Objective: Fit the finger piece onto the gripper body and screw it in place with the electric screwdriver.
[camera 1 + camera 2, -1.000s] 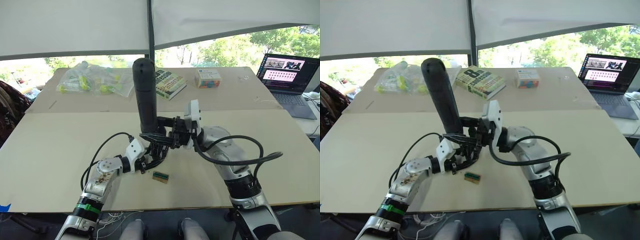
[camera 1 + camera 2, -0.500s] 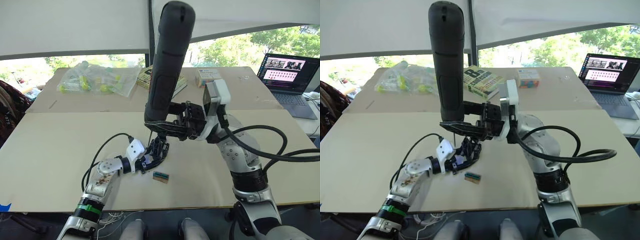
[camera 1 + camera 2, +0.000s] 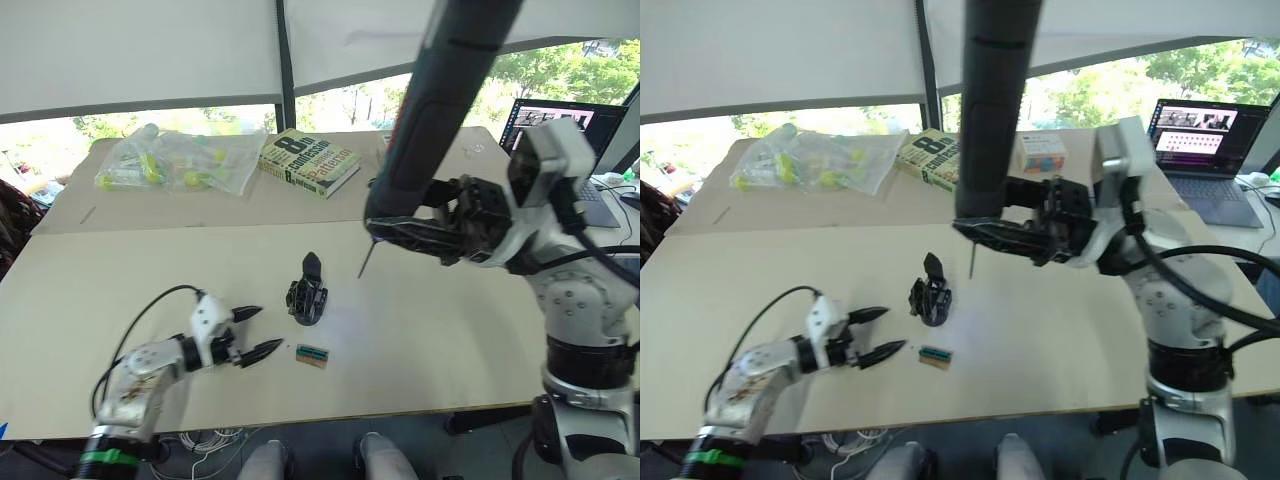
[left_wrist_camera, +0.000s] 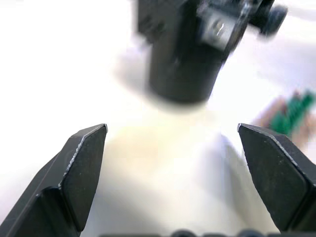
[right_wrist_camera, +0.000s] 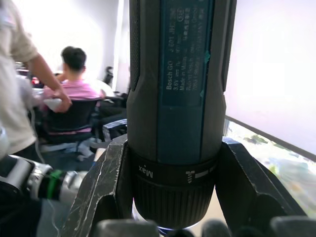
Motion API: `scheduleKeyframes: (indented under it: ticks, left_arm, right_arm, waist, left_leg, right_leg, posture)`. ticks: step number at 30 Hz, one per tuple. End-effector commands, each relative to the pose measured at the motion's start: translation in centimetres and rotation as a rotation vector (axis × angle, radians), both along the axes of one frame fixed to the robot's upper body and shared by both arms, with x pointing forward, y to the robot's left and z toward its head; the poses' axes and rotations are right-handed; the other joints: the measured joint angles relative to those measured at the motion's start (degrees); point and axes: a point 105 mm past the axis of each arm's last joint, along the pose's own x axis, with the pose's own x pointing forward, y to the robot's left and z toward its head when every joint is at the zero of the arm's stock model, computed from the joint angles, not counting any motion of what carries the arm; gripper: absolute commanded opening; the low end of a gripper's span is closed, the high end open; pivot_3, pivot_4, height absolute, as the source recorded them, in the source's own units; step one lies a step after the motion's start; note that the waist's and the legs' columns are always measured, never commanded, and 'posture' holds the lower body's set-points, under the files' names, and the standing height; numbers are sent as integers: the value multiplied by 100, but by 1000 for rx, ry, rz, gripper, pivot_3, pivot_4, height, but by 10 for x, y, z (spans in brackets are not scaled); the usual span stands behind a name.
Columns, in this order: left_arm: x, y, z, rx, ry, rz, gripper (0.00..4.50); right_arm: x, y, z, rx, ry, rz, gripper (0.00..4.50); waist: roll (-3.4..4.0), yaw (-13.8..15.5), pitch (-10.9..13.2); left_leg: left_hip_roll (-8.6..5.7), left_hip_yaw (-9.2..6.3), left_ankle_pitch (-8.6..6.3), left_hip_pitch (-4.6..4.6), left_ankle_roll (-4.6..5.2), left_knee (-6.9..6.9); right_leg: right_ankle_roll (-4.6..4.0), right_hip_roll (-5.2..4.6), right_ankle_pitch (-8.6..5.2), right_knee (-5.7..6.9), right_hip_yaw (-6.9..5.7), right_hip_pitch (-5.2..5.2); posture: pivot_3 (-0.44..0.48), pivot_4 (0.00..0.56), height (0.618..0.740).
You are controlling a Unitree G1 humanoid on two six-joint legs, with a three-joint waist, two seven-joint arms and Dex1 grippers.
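Near the frame's centre, the gripper body [image 3: 305,300] stands on the surface [image 3: 120,270] with the finger piece [image 3: 311,265] upright on top. The right end effector [image 3: 440,232], clenched round the electric screwdriver [image 3: 430,120], hangs upper right of it; the left end effector [image 3: 252,333] sits released at lower left. The screwing step looks finished or paused, so next I would check the piece's seating.

Book [image 3: 309,161], bagged items [image 3: 175,162], laptop [image 3: 1196,128] — far table edge

Table [image 3: 480,330] bears gripper body [image 3: 306,297], green-topped block [image 3: 312,355], book [image 3: 309,161], seemingly bagged items [image 3: 170,164].
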Motion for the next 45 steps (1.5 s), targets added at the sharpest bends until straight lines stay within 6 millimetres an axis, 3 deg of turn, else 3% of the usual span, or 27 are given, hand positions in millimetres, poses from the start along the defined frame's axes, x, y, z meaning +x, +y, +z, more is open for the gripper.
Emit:
scheduleKeyframes:
  ticks: [1, 6, 10, 17, 23, 28, 30, 35, 40, 45]
  left_arm:
    - [-6, 22, 43, 12, -166, -23, 4464]
    - [-19, 33, 71, 6, -190, -108, 4464]
    - [-33, 32, 86, -23, -125, -223, 4464]
    - [-45, 20, 79, -5, -38, -275, 4464]
    - [-43, 20, 81, 11, -89, -212, 4464]
    - [-38, 32, 80, 60, -117, -135, 4464]
    - [-38, 36, 80, 56, -116, -114, 4500]
    - [-29, 53, 81, 72, -138, -23, 4500]
    - [-21, 84, 77, 153, -164, 112, 4500]
    - [-29, 111, 67, 282, -186, 152, 4500]
  right_arm:
    - [6, -38, 6, -71, 79, -112, 1913]
    - [31, -90, -27, -363, 328, -364, 1913]
    - [52, -141, -72, -643, 674, -686, 1913]
    - [59, -164, -125, -945, 940, -835, 1913]
    - [80, -174, -144, -970, 975, -898, 1913]
    - [84, -177, -150, -984, 982, -879, 1913]
    - [85, -176, -150, -993, 969, -858, 2964]
    - [88, -181, -140, -958, 920, -863, 4452]
    - [81, -175, -109, -888, 716, -769, 4452]
    - [47, -139, -74, -698, 278, -378, 4452]
  waist:
    - [-10, 50, 22]
    - [-10, 153, 27]
    - [-6, 125, 31]
    - [25, 75, 50]
    - [22, 117, 54]
    - [23, 128, 55]
    - [23, 124, 55]
    - [23, 116, 55]
    - [23, 123, 55]
    - [20, 125, 54]
  left_leg:
    - [-1, 0, 0, -2, 0, 0]
    - [-23, 5, 1, -27, 1, 1]
    - [-23, 21, -9, -53, 16, 0]
    - [-28, 51, -9, -132, 17, -12]
    - [-37, 95, -9, -144, 17, 3]
    - [-36, 98, -8, -141, 18, 36]
    - [-34, 99, -8, -141, 18, 49]
    - [-31, 101, -9, -132, 18, 63]
    - [-29, 102, -9, -132, 18, 62]
    - [-26, 104, -12, -124, 23, 62]
  right_leg:
    - [0, -6, 0, 0, 0, 0]
    - [2, -52, -8, -36, -15, -3]
    - [26, -52, 6, -80, -12, -13]
    - [38, -24, 15, -64, 2, -116]
    - [38, -32, 15, -20, 3, -158]
    - [39, -29, 17, 10, 3, -157]
    - [39, -24, 18, 17, 2, -155]
    - [41, -20, 22, 20, 1, -141]
    - [41, -16, 23, 21, 1, -143]
    - [42, -16, 23, 13, -2, -125]
  posture:
    - [0, 150, 740]
    - [0, 150, 740]
    - [0, 150, 740]
    - [0, 150, 740]
    - [0, 150, 740]
    - [0, 150, 740]
    - [0, 150, 740]
    - [0, 150, 740]
    - [0, 150, 740]
    - [0, 150, 740]
